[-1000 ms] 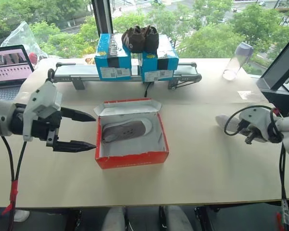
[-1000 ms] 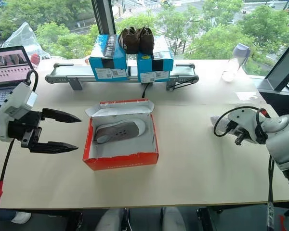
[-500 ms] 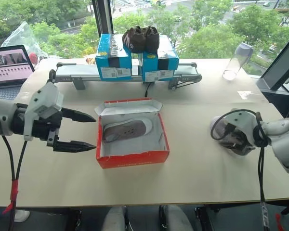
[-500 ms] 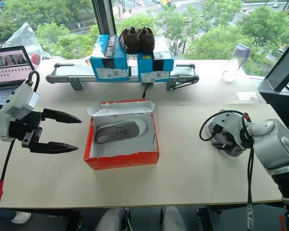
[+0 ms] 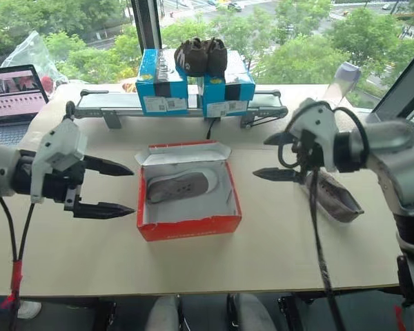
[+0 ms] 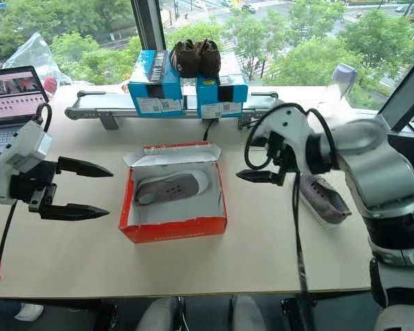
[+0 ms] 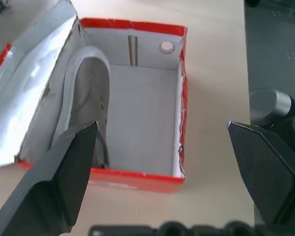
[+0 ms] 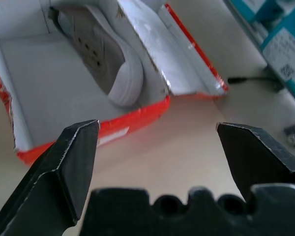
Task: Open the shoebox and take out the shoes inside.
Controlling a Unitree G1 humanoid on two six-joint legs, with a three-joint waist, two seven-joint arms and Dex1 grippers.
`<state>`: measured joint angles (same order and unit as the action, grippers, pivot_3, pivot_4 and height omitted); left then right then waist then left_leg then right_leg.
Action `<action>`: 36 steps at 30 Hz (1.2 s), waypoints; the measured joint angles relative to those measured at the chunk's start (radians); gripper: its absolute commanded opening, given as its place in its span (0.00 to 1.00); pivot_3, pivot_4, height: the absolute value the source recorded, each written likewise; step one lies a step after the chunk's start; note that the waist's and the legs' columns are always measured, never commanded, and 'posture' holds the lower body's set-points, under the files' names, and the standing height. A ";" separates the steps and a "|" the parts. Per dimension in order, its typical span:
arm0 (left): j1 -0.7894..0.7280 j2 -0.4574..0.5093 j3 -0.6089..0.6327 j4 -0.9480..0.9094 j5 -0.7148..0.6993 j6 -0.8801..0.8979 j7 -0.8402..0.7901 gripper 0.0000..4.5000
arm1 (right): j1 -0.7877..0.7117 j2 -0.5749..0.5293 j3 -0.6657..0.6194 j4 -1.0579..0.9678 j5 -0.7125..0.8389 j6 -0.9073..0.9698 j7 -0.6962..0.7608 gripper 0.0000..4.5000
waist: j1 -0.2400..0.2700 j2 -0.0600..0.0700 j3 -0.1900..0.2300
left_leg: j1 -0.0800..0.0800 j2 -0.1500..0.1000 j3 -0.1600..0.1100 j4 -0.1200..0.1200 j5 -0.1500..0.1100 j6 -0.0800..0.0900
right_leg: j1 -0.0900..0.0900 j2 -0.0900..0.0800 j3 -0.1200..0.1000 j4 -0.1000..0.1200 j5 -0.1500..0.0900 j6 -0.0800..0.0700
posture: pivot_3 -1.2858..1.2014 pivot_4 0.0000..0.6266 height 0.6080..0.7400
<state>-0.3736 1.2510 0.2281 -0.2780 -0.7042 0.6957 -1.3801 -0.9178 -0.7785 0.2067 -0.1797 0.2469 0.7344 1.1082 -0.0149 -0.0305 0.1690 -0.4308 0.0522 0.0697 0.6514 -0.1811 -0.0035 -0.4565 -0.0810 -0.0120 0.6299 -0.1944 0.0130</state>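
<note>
Now, box (image 5: pixel 188 198): open mid-table, one grey shoe (image 5: pixel 181 185) inside.
Other shoe (image 5: pixel 334 196): on table, right of box.
Left gripper (image 5: pixel 112 187): level beside box, fingers spread, empty.
Right gripper (image 5: pixel 276 156): raised, pointing at box, fingers spread, empty.

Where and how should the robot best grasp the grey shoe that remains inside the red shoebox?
Probably at the middle of the grey shoe, jaws across its width, coming from above. It lies on its side against the back wall of the open shoebox, whose walls block a sideways approach. The open right gripper is near.
</note>
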 measured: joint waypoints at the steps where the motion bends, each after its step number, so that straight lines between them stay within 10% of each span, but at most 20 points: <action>1: 0.007 0.000 0.009 -0.003 0.000 0.000 0.005 1.00 | -0.026 0.040 0.044 0.047 -0.022 -0.054 0.007 1.00 | 0.000 0.000 0.000 | 0.000 0.000 0.000 0.000 0.000 0.000 | 0.000 0.001 0.001 0.000 0.000 0.000 | 0.52 0.24 1.00; 12: 0.132 0.006 0.152 -0.088 -0.010 0.054 0.044 1.00 | -0.125 0.310 0.252 0.505 -0.197 -0.417 0.053 1.00 | 0.001 -0.001 0.000 | -0.004 0.001 -0.002 0.001 0.000 0.000 | -0.001 0.004 0.002 0.000 0.001 0.001 | 0.52 0.24 1.00; 36: 0.188 0.011 0.249 -0.162 -0.051 0.117 0.093 1.00 | -0.166 0.468 0.258 0.722 -0.324 -0.554 0.051 1.00 | -0.004 -0.001 -0.001 | 0.003 0.002 -0.002 0.001 0.001 -0.001 | 0.003 0.004 0.002 0.004 0.001 0.000 | 0.52 0.24 1.00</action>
<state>-0.1856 1.2617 0.4774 -0.4404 -0.7548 0.8126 -1.2872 -1.0836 -0.3104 0.4645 0.5424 -0.0770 0.1805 1.1590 -0.0194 -0.0316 0.1684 -0.4275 0.0538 0.0676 0.6522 -0.1800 -0.0050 -0.4536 -0.0767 -0.0097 0.6337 -0.1933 0.0125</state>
